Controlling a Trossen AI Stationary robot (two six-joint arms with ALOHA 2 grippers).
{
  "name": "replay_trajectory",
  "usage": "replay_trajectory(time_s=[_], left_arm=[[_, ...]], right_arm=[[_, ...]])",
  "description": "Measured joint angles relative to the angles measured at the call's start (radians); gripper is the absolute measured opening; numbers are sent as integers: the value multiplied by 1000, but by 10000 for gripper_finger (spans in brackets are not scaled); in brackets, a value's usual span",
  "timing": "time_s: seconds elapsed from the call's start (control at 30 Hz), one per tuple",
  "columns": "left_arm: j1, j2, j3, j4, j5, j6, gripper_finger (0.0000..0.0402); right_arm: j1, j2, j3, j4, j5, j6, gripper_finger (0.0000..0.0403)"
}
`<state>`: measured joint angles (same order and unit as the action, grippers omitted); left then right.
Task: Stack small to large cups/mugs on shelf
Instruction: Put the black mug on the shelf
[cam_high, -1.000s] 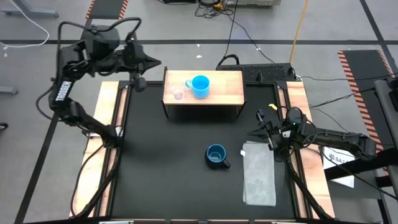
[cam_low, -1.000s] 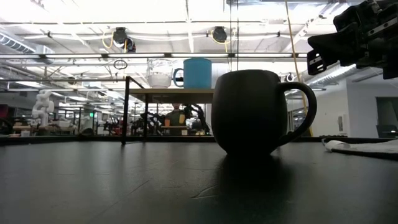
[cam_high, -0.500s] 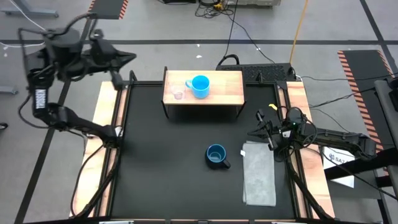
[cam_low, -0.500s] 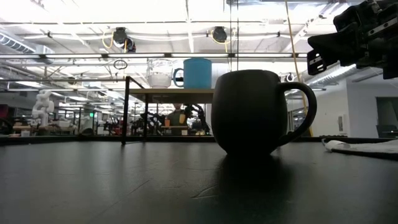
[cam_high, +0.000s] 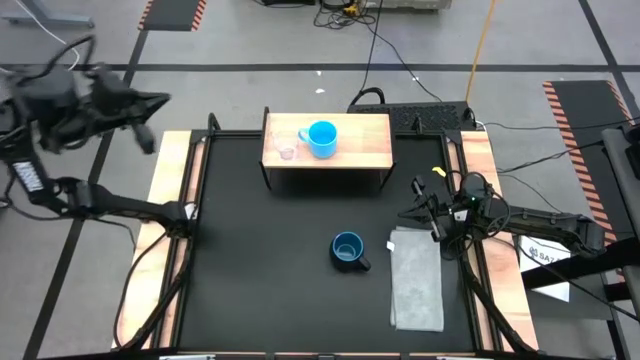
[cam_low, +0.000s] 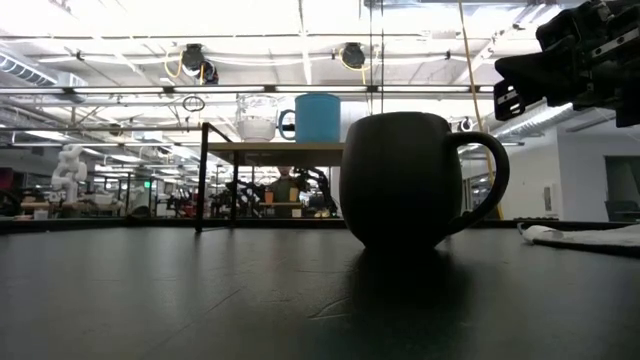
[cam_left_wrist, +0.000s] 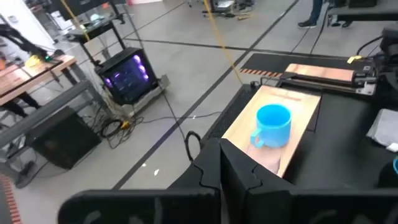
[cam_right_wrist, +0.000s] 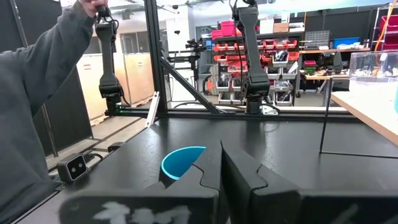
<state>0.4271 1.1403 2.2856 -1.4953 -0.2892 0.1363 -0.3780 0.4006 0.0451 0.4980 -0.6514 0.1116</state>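
Note:
The shelf (cam_high: 350, 152) stands at the table's far middle. On its wooden top stand the light-blue mug (cam_high: 322, 138) and, left of it, the tiny clear cup (cam_high: 287, 152). Both also show in the low view, the mug (cam_low: 317, 117) and the cup (cam_low: 258, 118). The dark navy mug (cam_high: 347, 250) stands upright on the black mat, nearer than the shelf, handle toward the right. My left gripper (cam_high: 163, 98) is shut and empty, out beyond the table's far left corner. My right gripper (cam_high: 405, 214) is shut and empty, above the mat's right side, right of the navy mug.
A grey folded cloth (cam_high: 415, 280) lies flat on the mat just right of the navy mug. Wooden strips (cam_high: 168, 190) run along both sides of the mat. A person's grey sleeve (cam_right_wrist: 37, 93) shows in the right wrist view, beyond the table's left side.
My left gripper has drawn away from the shelf's left end, toward and past the table's left edge, staying shut and empty. The cups and my right arm have kept still.

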Motion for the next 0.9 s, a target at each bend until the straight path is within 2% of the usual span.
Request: replay_trajectory(time_s=[0.1, 0.2, 0.3, 0.4, 0.5, 0.63, 0.7, 0.8, 0.9], left_arm=[[0, -55, 0, -74, -25, -37, 0], [0, -126, -33, -73, -29, -107, 0], [0, -201, -121, -73, 0, -156, 0], [0, -281, -281, -36, 17, -208, 0], [0, -378, -513, 164, 108, -199, 0], [-1, -516, -872, 605, 282, -169, 0], [0, -575, -1010, 753, 305, -160, 0], [0, -638, -1156, 887, 330, -158, 0], [0, -662, -1241, 920, 345, -174, 0]], right_arm=[[0, 0, 0, 0, 0, 0, 0], [0, 0, 0, 0, 0, 0, 0], [0, 0, 0, 0, 0, 0, 0], [0, 0, 0, 0, 0, 0, 0], [0, 0, 0, 0, 0, 0, 0], [0, 0, 0, 0, 0, 0, 0], [0, 0, 0, 0, 0, 0, 0], [0, 0, 0, 0, 0, 0, 0], [0, 0, 0, 0, 0, 7, 0]])
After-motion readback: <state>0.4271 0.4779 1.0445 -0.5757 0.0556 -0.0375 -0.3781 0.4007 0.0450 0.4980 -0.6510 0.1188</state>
